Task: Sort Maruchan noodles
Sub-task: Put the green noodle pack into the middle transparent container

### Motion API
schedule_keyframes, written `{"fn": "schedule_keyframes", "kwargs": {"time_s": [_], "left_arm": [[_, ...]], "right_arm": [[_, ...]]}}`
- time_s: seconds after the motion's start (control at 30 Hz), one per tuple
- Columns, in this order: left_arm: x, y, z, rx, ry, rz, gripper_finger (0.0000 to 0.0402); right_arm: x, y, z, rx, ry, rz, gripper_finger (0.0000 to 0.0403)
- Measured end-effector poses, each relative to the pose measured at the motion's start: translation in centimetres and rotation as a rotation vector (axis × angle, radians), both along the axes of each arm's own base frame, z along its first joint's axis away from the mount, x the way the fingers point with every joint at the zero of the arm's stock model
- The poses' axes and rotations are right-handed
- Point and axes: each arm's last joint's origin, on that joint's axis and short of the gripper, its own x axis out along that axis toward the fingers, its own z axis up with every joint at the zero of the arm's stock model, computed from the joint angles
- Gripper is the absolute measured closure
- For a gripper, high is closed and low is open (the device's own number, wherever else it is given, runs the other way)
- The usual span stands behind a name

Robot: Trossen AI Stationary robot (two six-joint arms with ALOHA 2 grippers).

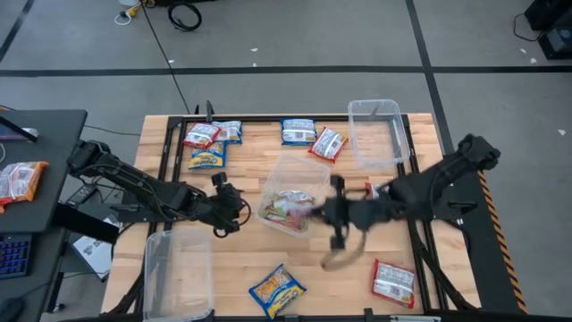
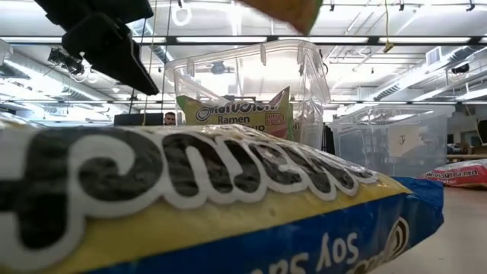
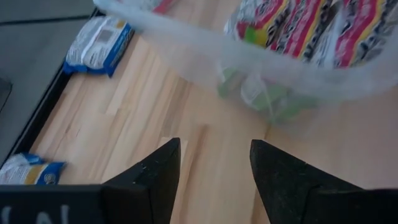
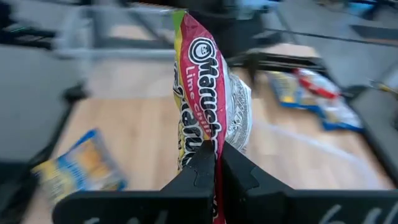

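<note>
Mostly bare wood table [image 1: 241,259], grey floor around; right gripper [image 4: 217,163] pinches lime-chili Maruchan packet [image 4: 208,106], left gripper [image 3: 214,163] open, empty; low view blocked by blue-and-yellow packet [image 2: 190,213].

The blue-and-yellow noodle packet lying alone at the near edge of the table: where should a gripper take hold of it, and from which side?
The blue-and-yellow packet lies flat and skewed on bare wood, apart from the clear tub. Probably best to come straight down from above and pinch across its narrower width near the middle, with the fingers turned to match its tilt; its flat, crinkly body offers no raised edge to grasp from the side.
</note>
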Motion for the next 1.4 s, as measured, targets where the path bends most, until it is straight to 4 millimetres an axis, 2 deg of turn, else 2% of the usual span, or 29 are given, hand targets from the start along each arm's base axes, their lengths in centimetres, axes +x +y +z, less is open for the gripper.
{"fn": "schedule_keyframes", "kwargs": {"time_s": [0.17,0.33,0.57,0.77,0.93,1.1,1.27,1.4], "left_arm": [[0.2,-0.1,0.2,0.016,-0.014,-0.027,0.0205],[0.2,-0.1,0.2,0.019,-0.010,-0.028,0.0205],[0.1,-0.1,0.1,0.024,0.002,-0.033,0.0205],[0.1,-0.1,0.1,0.024,0.005,-0.033,0.0205],[0.1,-0.1,0.1,0.019,0.004,-0.031,0.0205],[0.1,-0.2,0.1,0.004,-0.010,-0.026,0.0205],[0.4,0.2,0.3,0.051,-0.015,-0.021,0.0205],[0.5,0.9,0.3,0.098,0.001,-0.005,0.0205]], "right_arm": [[2.1,-4.7,-0.8,0.006,0.050,-0.136,0.0393],[3.6,-9.0,-3.0,0.102,0.195,-0.209,0.0393],[5.2,-12.9,-6.2,0.170,0.352,-0.251,0.0393],[6.8,-15.5,-9.3,0.193,0.453,-0.288,0.0393],[7.6,-16.6,-11.6,0.185,0.527,-0.297,0.0374],[8.1,-16.6,-12.9,0.182,0.562,-0.293,0.0351],[8.1,-16.0,-12.7,0.165,0.562,-0.269,0.0332],[7.3,-15.1,-10.9,0.151,0.531,-0.232,0.0316]]}}
